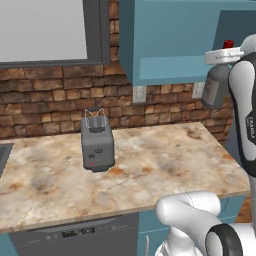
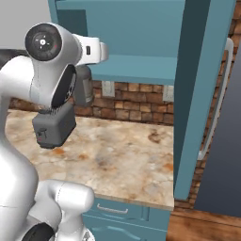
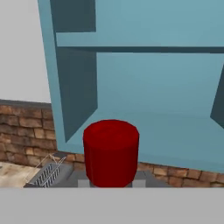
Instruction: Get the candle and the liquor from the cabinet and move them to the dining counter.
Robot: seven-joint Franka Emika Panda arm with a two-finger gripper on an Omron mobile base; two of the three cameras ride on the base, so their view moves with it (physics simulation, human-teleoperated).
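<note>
One claw (image 1: 225, 56) | pinching liquor (image 1: 216, 86) at neck | outside cabinet (image 1: 170, 40)

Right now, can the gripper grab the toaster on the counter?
Probably not: the gripper is shut on the bottle, up by the open cabinet. The toaster stands unobstructed on the counter; only the full grip is the problem.

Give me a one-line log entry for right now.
stage: carrying liquor | gripper: shut on bottle neck | bottle: in air, outside open cabinet | candle: not visible | below: counter with toaster
</note>
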